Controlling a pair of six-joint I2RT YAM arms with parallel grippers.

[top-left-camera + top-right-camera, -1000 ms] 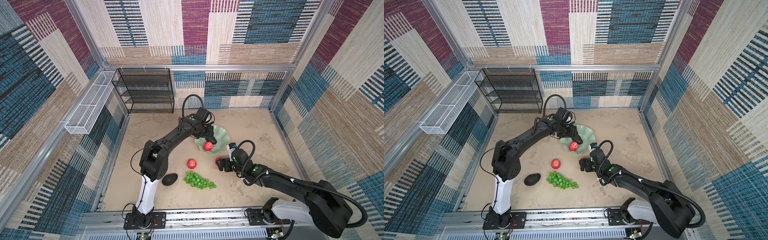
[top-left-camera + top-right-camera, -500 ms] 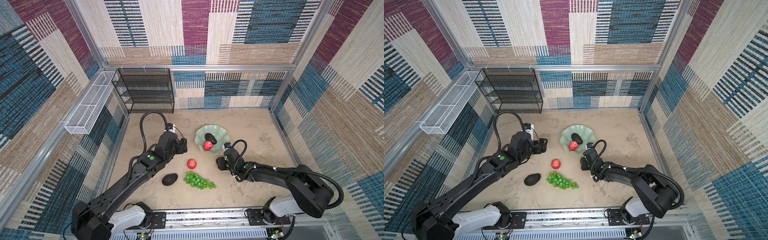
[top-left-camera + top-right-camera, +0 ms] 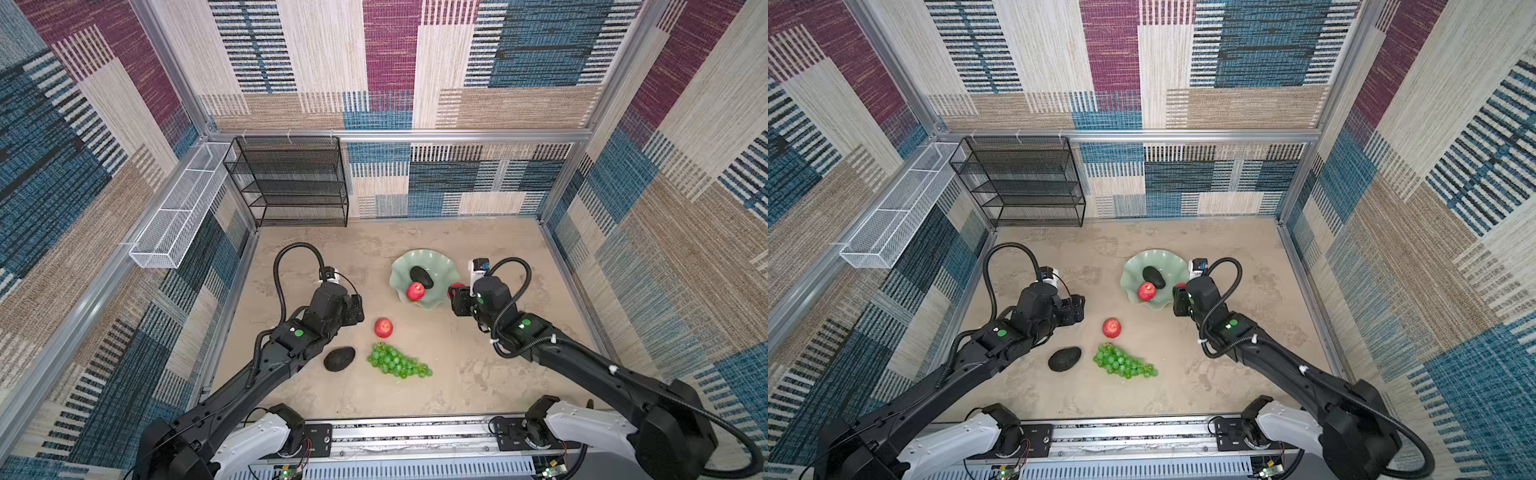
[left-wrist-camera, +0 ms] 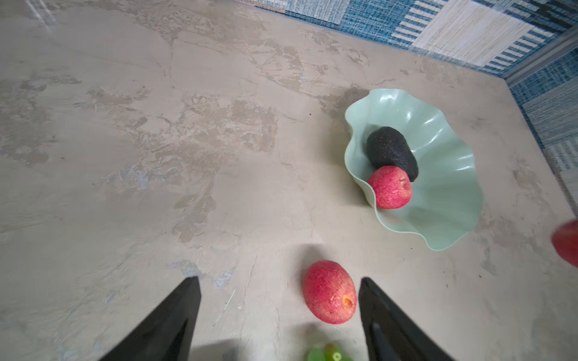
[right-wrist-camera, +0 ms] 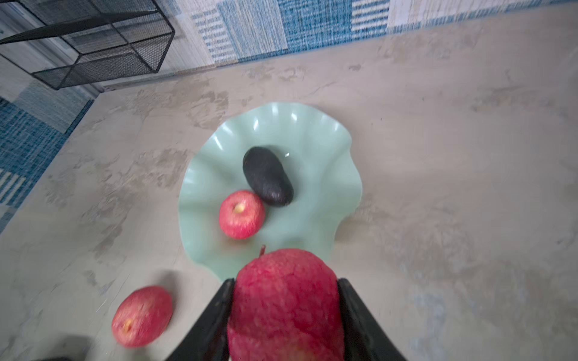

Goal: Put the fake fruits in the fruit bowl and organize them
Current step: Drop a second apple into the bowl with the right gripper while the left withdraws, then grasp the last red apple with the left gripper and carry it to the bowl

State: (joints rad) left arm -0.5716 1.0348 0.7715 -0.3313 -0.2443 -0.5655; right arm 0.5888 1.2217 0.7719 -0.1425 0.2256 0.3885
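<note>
Right gripper (image 5: 286,283) clamped on red apple (image 5: 284,312), seemingly just short of bowl (image 5: 319,147); left gripper (image 4: 279,279) apart, empty, over counter (image 4: 156,156).

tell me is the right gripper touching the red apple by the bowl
Touching. The right wrist view shows the right gripper shut on the apple, both black fingers pressed against its sides.
</note>
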